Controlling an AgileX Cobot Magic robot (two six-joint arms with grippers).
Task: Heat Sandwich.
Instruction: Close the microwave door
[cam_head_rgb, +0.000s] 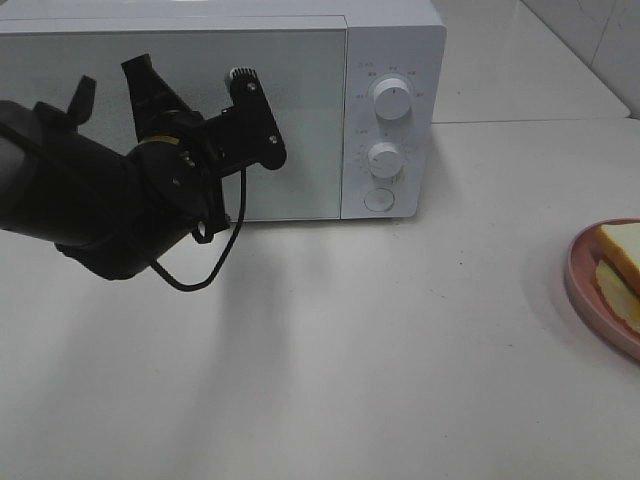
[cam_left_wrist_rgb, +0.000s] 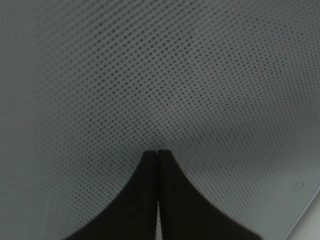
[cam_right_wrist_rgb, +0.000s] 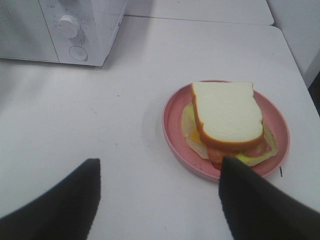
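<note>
The sandwich (cam_right_wrist_rgb: 227, 117) lies flat on a round pink plate (cam_right_wrist_rgb: 172, 132) on the white table, well apart from the microwave. Top layer — a slice of white bread with an orange-tan crust, one end rounded. Beneath it: a reddish layer, a pale yellow-green layer and a wider pale round base showing past the bread's edges. In the high view only part of the sandwich (cam_head_rgb: 622, 262) shows — at the right edge.
</note>
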